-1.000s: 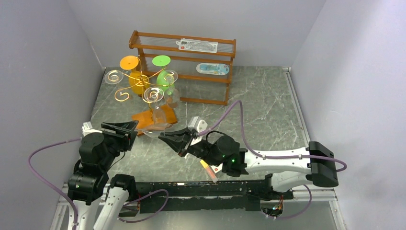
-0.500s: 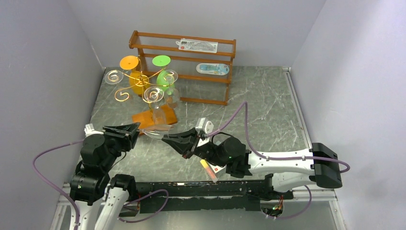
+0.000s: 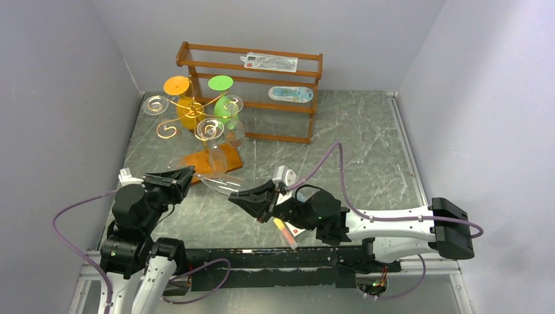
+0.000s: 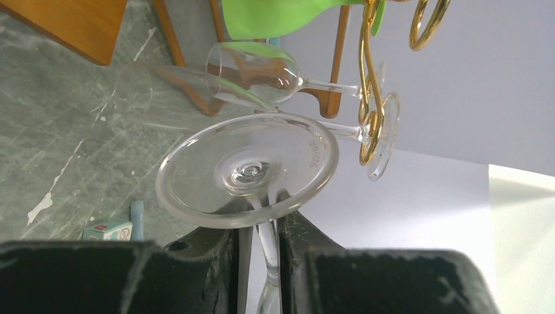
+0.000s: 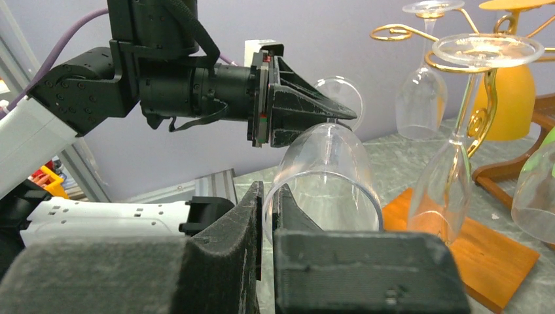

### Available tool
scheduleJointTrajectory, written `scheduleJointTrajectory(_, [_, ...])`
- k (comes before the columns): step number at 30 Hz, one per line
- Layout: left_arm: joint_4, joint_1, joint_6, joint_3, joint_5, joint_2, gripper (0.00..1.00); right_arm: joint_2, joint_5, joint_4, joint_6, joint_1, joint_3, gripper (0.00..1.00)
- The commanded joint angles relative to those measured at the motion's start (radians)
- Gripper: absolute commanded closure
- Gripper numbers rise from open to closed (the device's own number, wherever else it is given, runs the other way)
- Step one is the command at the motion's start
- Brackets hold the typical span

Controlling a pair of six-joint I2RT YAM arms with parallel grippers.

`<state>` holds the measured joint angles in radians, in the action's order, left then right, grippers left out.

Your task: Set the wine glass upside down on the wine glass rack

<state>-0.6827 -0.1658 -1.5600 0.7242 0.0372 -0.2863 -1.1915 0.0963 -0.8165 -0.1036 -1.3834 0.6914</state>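
Observation:
A clear wine glass (image 3: 219,180) lies on its side in the air between both arms, in front of the wine glass rack (image 3: 190,112). The rack is gold wire on a brown wooden base (image 3: 226,157). My right gripper (image 3: 233,198) is shut on the bowl's rim (image 5: 269,190), one finger inside the bowl (image 5: 324,170) and one outside. My left gripper (image 4: 265,204) straddles the thin stem just behind the round foot (image 4: 249,171). Its jaws stand close on either side; whether both pads press the stem does not show.
Clear glasses (image 3: 209,131), an orange one (image 3: 186,111) and a green one (image 3: 225,108) hang upside down on the rack. A two-tier wooden shelf (image 3: 262,65) stands behind it by the back wall. A small orange and white packet (image 3: 285,230) lies by the right arm.
The left jaws have narrowed from wide apart to close around the stem. The right arm has drifted a little right and nearer, still holding the rim.

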Motion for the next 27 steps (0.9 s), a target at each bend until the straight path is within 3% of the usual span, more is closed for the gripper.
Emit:
scheduleJointTrajectory(1, [0.125,-0.006,-0.013,-0.015,0.011,0.01,0.95,0.035,-0.068,0.001,-0.055,-0.01,-0.034,0.96])
scheduleJointTrajectory(8, [0.139,-0.006,-0.03,-0.065,0.011,0.028,0.95,0.029,0.001,0.066,-0.093,-0.011,-0.048,0.87])
scheduleJointTrajectory(14, [0.18,-0.006,-0.054,-0.121,-0.034,0.092,0.95,0.012,0.014,0.039,-0.11,-0.011,-0.083,0.68])
scheduleJointTrajectory(17, [0.168,-0.005,0.036,-0.099,-0.115,0.106,0.95,0.028,0.066,0.034,-0.15,-0.011,-0.109,0.44])
scheduleJointTrajectory(19, [0.17,-0.006,0.12,-0.08,-0.157,0.111,0.95,0.049,0.095,0.037,-0.178,-0.01,-0.129,0.33])
scheduleJointTrajectory(27, [0.125,-0.006,0.593,0.032,-0.274,0.062,0.95,0.151,0.164,0.194,-0.244,-0.008,-0.125,0.24])
